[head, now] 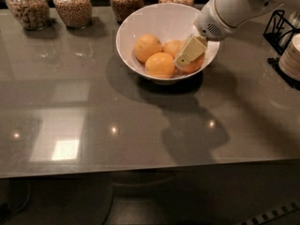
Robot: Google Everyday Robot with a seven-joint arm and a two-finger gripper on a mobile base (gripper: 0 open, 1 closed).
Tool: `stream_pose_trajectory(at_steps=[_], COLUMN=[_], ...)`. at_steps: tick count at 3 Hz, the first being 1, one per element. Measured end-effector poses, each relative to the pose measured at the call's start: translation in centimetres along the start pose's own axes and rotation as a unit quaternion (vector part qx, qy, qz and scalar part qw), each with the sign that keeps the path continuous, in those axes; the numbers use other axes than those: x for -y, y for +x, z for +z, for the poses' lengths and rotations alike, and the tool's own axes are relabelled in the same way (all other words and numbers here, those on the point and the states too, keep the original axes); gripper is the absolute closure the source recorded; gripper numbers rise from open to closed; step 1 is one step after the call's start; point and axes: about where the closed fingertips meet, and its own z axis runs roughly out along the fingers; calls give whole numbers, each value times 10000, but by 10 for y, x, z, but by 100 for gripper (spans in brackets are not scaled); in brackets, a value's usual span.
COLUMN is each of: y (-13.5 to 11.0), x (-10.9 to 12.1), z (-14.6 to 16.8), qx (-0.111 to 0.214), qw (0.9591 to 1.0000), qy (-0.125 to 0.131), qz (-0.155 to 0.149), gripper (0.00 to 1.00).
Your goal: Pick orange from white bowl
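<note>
The white bowl stands at the back middle of the grey table. It holds four round orange fruits. The orange, deeper in colour, lies at the bowl's right side, partly hidden by my gripper. Three brighter fruits lie at the left, the front and the back. My gripper reaches down into the bowl from the upper right, its cream tip right at the orange's left edge, between it and the front fruit. The white arm covers the bowl's right rim.
Several glass jars of grains stand along the back edge, among them one at the far left, one beside it and one behind the bowl. A black wire rack and stacked plates stand at the right edge.
</note>
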Motion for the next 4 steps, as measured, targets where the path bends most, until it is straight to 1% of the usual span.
stream_pose_trajectory(at_steps=[1, 2, 3, 4], y=[15, 27, 38, 38], x=[2, 1, 1, 1], z=[17, 34, 50, 50], qx=[-223, -393, -516, -515], qw=[9997, 9990, 9983, 9983], qy=[-17, -93, -150, -147], qz=[109, 176, 231, 231], gripper=[17, 20, 39, 62])
